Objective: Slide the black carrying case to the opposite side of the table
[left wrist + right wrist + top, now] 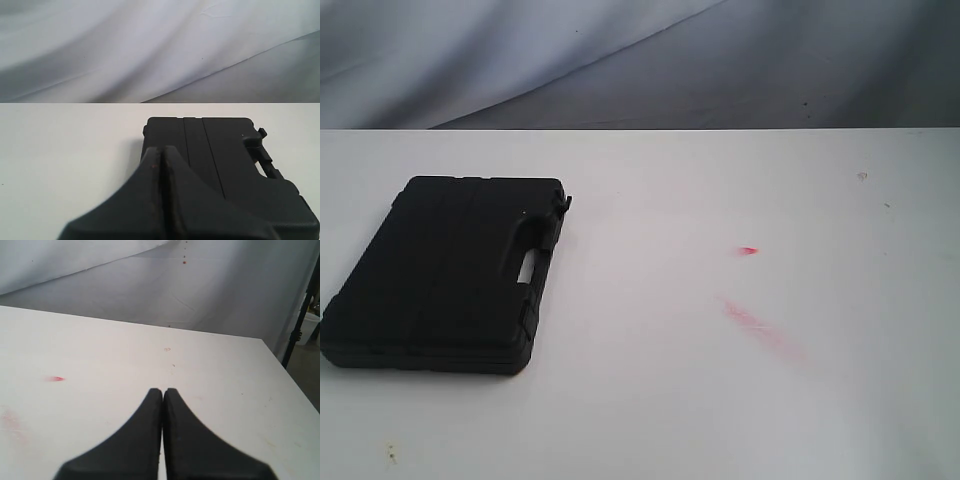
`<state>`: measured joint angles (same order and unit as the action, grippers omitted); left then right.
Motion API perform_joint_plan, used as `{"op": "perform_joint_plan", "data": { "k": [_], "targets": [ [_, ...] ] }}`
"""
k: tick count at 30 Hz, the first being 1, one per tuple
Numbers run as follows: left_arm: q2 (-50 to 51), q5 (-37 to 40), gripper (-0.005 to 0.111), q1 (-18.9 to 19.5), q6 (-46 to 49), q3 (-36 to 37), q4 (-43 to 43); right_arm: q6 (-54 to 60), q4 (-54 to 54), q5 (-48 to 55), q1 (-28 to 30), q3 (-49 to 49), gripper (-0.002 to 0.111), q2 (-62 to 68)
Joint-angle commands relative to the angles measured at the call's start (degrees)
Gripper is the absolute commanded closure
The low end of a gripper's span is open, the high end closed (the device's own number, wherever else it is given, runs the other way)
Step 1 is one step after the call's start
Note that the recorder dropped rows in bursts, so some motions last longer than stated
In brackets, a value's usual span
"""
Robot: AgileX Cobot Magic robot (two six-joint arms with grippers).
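Observation:
The black case (445, 270) lies flat on the left part of the white table (720, 400), its handle slot and latches on the edge facing the table's middle. Neither arm shows in the exterior view. In the left wrist view my left gripper (162, 150) is shut with nothing in it, its tips pointing toward the case (215, 155). In the right wrist view my right gripper (163, 391) is shut and empty above bare table (100, 350); the case is out of that view.
Red smudges (760, 328) and a small red mark (748, 250) lie on the table right of centre. A grey cloth backdrop (640, 60) hangs behind the far edge. The table's right edge (287, 380) and a dark stand (300, 315) show in the right wrist view.

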<state>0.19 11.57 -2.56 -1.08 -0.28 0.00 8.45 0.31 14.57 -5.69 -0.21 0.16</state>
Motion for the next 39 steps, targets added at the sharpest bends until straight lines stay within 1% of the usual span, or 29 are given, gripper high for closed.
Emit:
{"op": "perform_joint_plan", "data": {
  "k": [1, 16, 19, 24, 26, 28, 29, 32, 39],
  "targets": [
    [-0.2, -0.2, 0.107, -0.2, -0.2, 0.3, -0.8, 0.0, 0.0, -0.2, 0.4, 0.2, 0.108, -0.2],
    [-0.2, -0.6, 0.107, -0.2, -0.2, 0.3, -0.8, 0.0, 0.0, -0.2, 0.4, 0.2, 0.108, -0.2],
    [-0.2, -2.8, 0.107, -0.2, -0.2, 0.3, -0.8, 0.0, 0.0, -0.2, 0.4, 0.2, 0.108, -0.2],
    [-0.2, -12.3, 0.107, -0.2, -0.3, 0.3, -0.8, 0.0, 0.0, -0.2, 0.4, 0.2, 0.108, -0.2],
    [-0.2, -14.4, 0.107, -0.2, -0.3, 0.3, -0.8, 0.0, 0.0, -0.2, 0.4, 0.2, 0.108, -0.2],
    [-0.2, -14.8, 0.107, -0.2, -0.5, 0.3, -0.9, 0.0, 0.0, -0.2, 0.4, 0.2, 0.108, -0.2],
    [-0.2, -14.7, 0.107, -0.2, -1.2, 0.3, -2.3, 0.0, 0.0, -0.2, 0.4, 0.2, 0.108, -0.2],
    [-0.2, -11.6, 0.107, -0.2, -7.9, 0.3, -7.9, 0.0, 0.0, -0.2, 0.4, 0.2, 0.108, -0.2],
    [-0.2, -11.6, 0.107, -0.2, -13.7, 0.3, -11.5, 0.0, 0.0, -0.2, 0.4, 0.2, 0.108, -0.2]
  ]
}}
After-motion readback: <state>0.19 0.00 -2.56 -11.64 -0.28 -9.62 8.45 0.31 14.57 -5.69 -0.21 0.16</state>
